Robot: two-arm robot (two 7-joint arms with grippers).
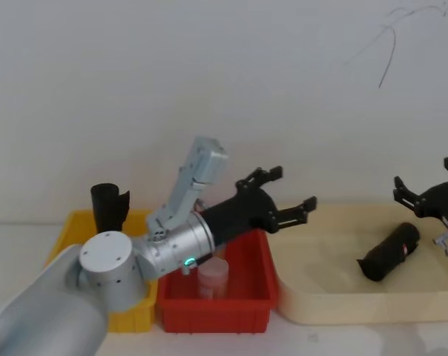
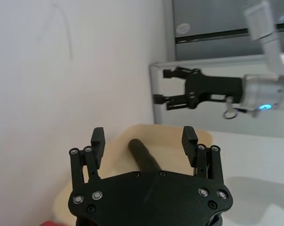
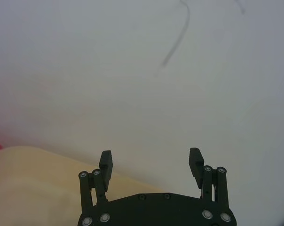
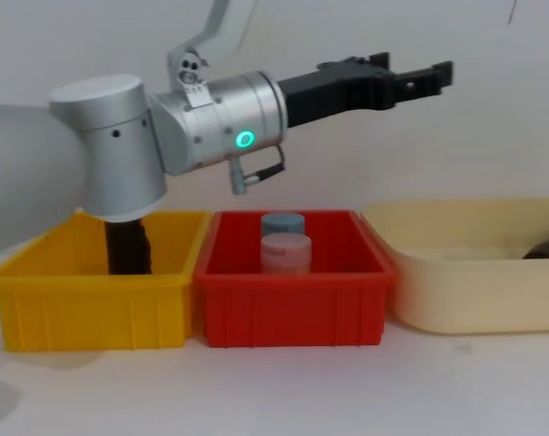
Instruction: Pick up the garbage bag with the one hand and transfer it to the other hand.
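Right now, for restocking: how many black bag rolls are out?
2. One bag roll stands in the yellow bin; the second roll lies in the cream tray. The left arm may hide others.

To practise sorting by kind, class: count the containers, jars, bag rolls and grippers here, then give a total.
Containers: 3 (yellow bin, red bin, cream tray)
Jars: 2 (blue-lidded jar, pink jar)
Black bag rolls: 2 (standing roll, lying roll)
Grippers: 2 (left gripper, right gripper)
Total: 9
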